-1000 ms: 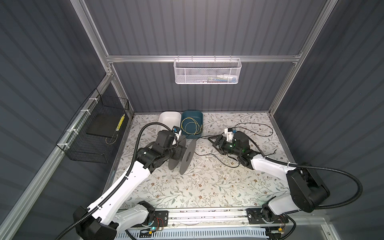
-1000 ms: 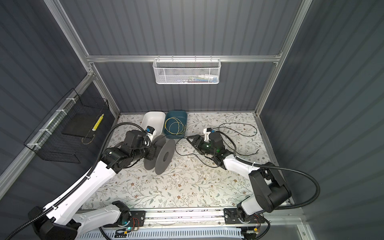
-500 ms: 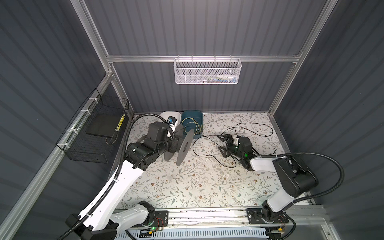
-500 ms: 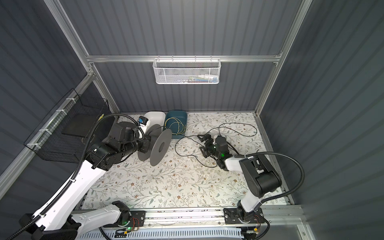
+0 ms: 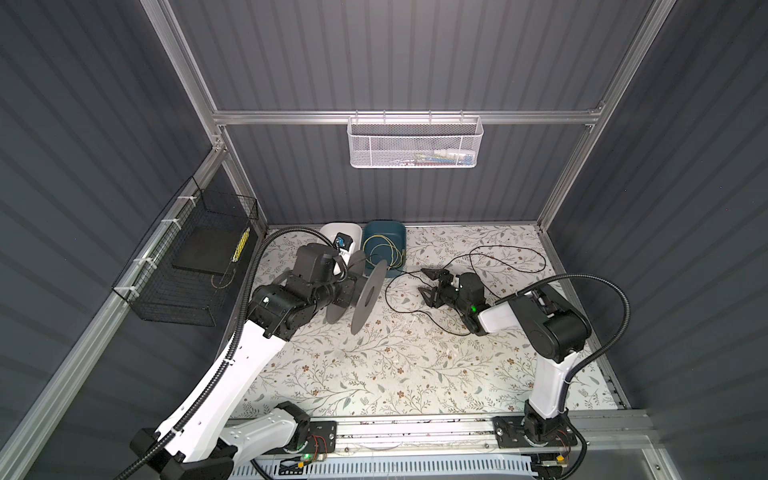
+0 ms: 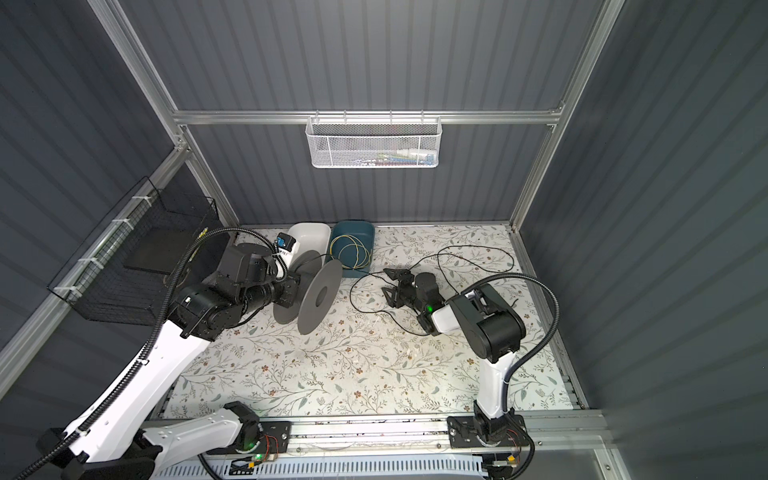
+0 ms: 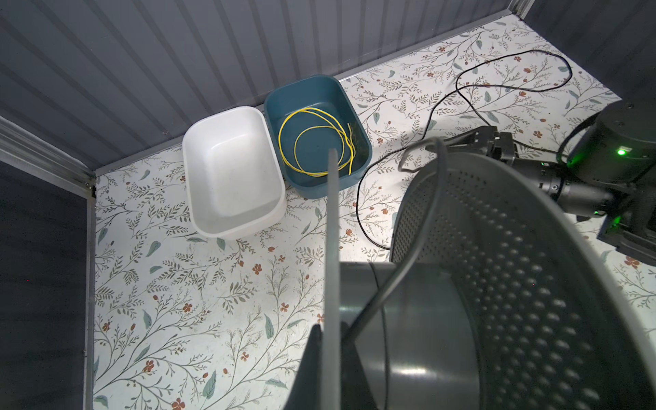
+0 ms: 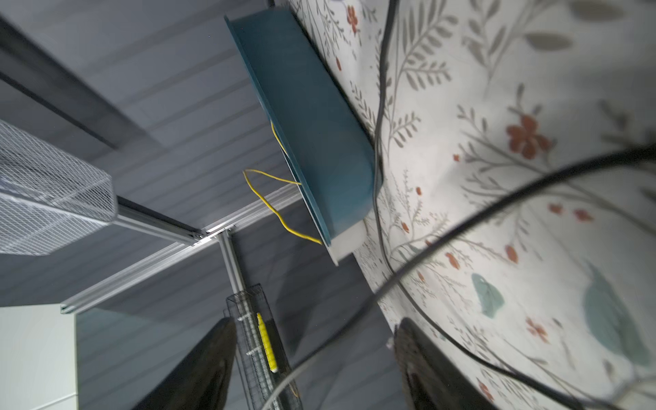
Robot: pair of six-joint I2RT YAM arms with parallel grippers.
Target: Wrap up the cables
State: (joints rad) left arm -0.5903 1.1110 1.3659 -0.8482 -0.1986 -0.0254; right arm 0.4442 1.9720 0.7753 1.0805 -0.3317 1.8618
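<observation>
Left pincer (image 7: 330,369) pinching spool (image 5: 368,297) beside blue bin (image 7: 309,184), right pincer (image 5: 429,286) spread near black cable (image 7: 357,204)

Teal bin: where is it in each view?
Top view: teal bin at back wall, left of centre.
Top view: teal bin, same spot.
Left wrist: by the wall, seen from above.
Right wrist: seen side-on, tipped.
Landmark: white bin beside it.

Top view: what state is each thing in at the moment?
Left tool: shut on flange of grey spool.
Right tool: open, black cable passing between.
Grey spool: held with flanges upright, nearly bare.
Black cable: runs from spool hub, rest loose on table.
Yellow cable: coiled in teal bin.
White bin: empty.
</observation>
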